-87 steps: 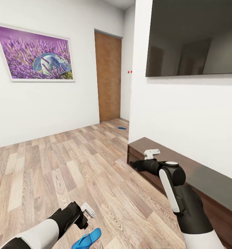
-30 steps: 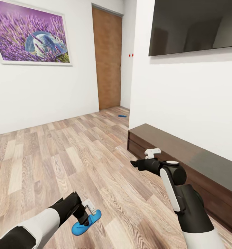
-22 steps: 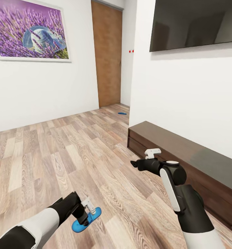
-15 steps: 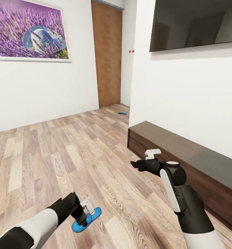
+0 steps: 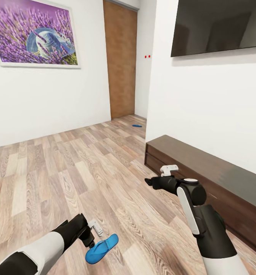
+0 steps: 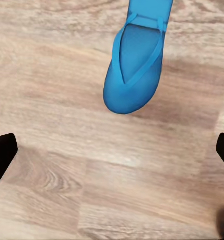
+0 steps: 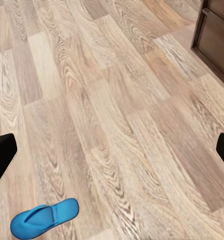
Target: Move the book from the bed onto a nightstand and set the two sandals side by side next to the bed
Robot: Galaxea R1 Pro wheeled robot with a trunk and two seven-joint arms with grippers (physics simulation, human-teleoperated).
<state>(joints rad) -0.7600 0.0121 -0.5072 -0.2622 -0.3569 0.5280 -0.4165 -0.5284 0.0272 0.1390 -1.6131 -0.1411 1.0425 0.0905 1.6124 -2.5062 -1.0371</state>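
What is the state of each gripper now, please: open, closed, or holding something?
Left gripper: open, holding nothing; the near sandal lies on the floor beyond its fingertips.
Right gripper: open, holding nothing.

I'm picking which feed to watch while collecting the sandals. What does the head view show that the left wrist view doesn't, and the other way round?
Head view alone: a second blue sandal far off by the wooden door, the lavender picture, the dark wall screen, the long low cabinet, and the right claw.

Left wrist view alone: the near sandal's straps seen from above, close up, with the sandal lying loose ahead of the open fingertips.

Both: the near sandal on the plank floor.
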